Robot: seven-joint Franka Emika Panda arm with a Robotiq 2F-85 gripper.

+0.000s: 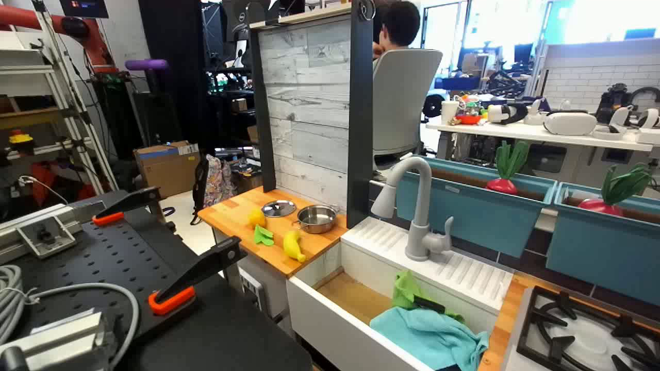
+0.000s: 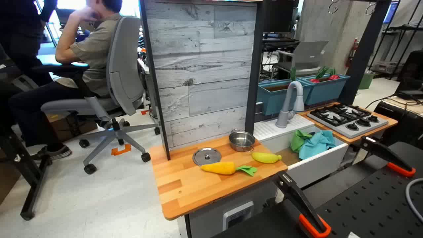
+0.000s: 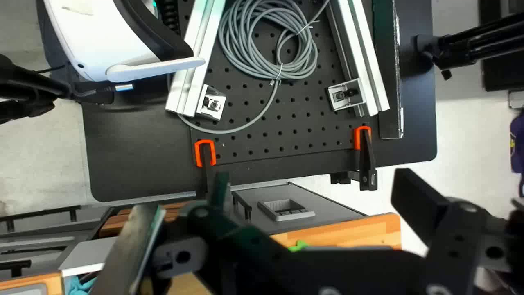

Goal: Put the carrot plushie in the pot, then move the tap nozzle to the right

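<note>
The carrot plushie (image 2: 218, 168) is orange-yellow with green leaves and lies flat on the wooden counter (image 2: 185, 195). It shows in both exterior views (image 1: 257, 218); only green leaves (image 3: 298, 246) show in the wrist view. The small steel pot (image 2: 242, 142) stands upright behind it near the sink, also in an exterior view (image 1: 316, 220), and looks empty. The grey tap nozzle (image 1: 423, 190) arches over the sink, its spout pointing down; it also shows in an exterior view (image 2: 288, 102). My gripper (image 3: 313, 192) is open and empty, away from these things, and outside both exterior views.
A yellow banana (image 2: 266, 157) and a steel lid (image 2: 207, 156) lie near the pot. Cloths (image 1: 430, 332) lie in the sink (image 1: 356, 330). A stove (image 2: 347, 119) and blue planters (image 1: 474, 206) stand beyond. A backboard (image 2: 205, 72) rises behind the counter. Clamps (image 1: 201, 273) line the black table.
</note>
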